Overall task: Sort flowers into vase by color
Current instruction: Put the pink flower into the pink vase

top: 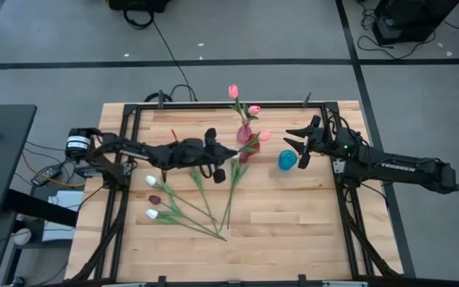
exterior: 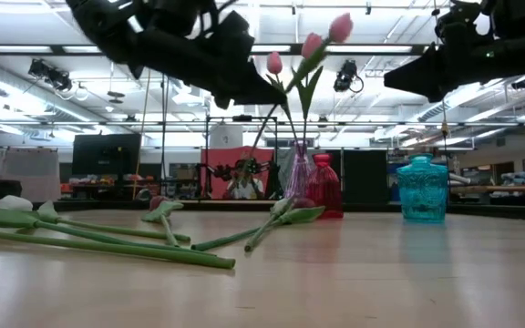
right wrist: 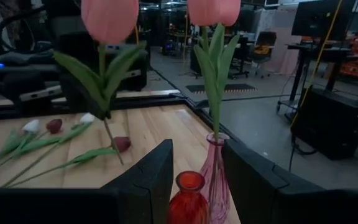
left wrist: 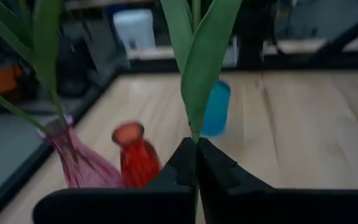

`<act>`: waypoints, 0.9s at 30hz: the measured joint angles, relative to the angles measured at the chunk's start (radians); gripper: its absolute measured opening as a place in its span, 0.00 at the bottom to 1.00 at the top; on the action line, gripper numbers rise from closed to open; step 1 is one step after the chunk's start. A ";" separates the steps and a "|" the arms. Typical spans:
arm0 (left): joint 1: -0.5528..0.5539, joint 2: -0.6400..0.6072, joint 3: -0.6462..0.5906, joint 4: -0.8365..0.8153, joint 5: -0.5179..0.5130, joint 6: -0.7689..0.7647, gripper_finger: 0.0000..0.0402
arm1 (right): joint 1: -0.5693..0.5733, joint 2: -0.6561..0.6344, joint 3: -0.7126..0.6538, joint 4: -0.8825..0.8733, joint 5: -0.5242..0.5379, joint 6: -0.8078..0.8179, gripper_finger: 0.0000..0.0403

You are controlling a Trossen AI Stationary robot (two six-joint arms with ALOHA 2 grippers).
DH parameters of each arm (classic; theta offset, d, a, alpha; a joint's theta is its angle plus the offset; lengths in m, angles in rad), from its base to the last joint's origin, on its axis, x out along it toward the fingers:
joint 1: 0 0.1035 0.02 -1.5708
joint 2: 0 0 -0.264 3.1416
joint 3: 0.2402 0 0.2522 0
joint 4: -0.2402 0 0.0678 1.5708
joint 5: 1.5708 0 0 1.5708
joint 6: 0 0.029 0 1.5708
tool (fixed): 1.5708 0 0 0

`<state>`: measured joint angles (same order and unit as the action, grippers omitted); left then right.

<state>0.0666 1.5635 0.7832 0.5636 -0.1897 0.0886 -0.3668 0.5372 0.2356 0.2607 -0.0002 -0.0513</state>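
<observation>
Table [top: 293, 231]: wooden, black frame round its edge.
Left arm: reaches over the table's middle; left gripper [left wrist: 196, 163] pinched tight on the stem of a pink tulip [top: 264, 135], held above the table just beside the vases.
Right arm: at the right side; right gripper [top: 297, 139] parted, nothing between its fingers, by the blue vase [top: 287, 160].
Pink vase [top: 244, 133]: clear, two pink tulips [top: 233, 92] standing in it.
Red vase [exterior: 324, 187]: touching or just beside the pink vase, nothing in it.
Loose flowers [top: 183, 209]: white and maroon heads, lying left of centre, stems crossing.
</observation>
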 joint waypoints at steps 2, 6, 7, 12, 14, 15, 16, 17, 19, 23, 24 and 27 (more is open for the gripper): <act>-0.003 0.000 -0.028 0.103 0.002 0.039 0.02 | 0.000 0.000 0.000 0.000 0.000 -0.001 0.37; 0.004 0.000 -0.038 0.300 -0.015 0.139 0.02 | 0.000 0.009 0.000 0.014 0.000 -0.002 0.37; 0.013 0.000 -0.038 0.349 -0.025 0.157 0.02 | 0.000 0.010 0.000 0.018 0.000 -0.002 0.37; 0.090 -0.001 -0.020 0.463 -0.012 0.192 0.02 | 0.000 0.011 0.000 0.028 0.000 -0.004 0.37; 0.124 0.004 -0.002 0.463 0.024 0.166 0.02 | 0.000 0.011 0.000 0.031 0.000 -0.004 0.37; 0.138 0.012 0.012 0.471 0.045 0.150 0.02 | 0.000 0.011 0.000 0.031 0.000 -0.004 0.37; 0.150 0.017 0.024 0.478 0.066 0.135 0.02 | 0.000 0.011 0.000 0.031 0.000 -0.005 0.37; 0.159 0.027 0.036 0.484 0.086 0.120 0.02 | 0.000 0.011 0.000 0.031 0.000 -0.005 0.37; 0.168 0.051 0.075 0.494 0.115 0.117 0.02 | 0.000 0.013 0.000 0.033 0.000 -0.009 0.37; 0.174 0.104 0.143 0.495 0.124 0.138 0.02 | 0.000 0.019 0.000 0.036 0.000 -0.012 0.37; 0.176 0.118 0.160 0.493 0.125 0.141 0.02 | 0.000 0.023 0.000 0.039 0.000 -0.012 0.37; 0.180 0.160 0.209 0.493 0.130 0.142 0.02 | 0.000 0.029 0.000 0.037 0.000 -0.012 0.37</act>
<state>0.2467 1.7233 0.9919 1.0567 -0.0593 0.2306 -0.3668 0.5658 0.2356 0.2979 -0.0006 -0.0635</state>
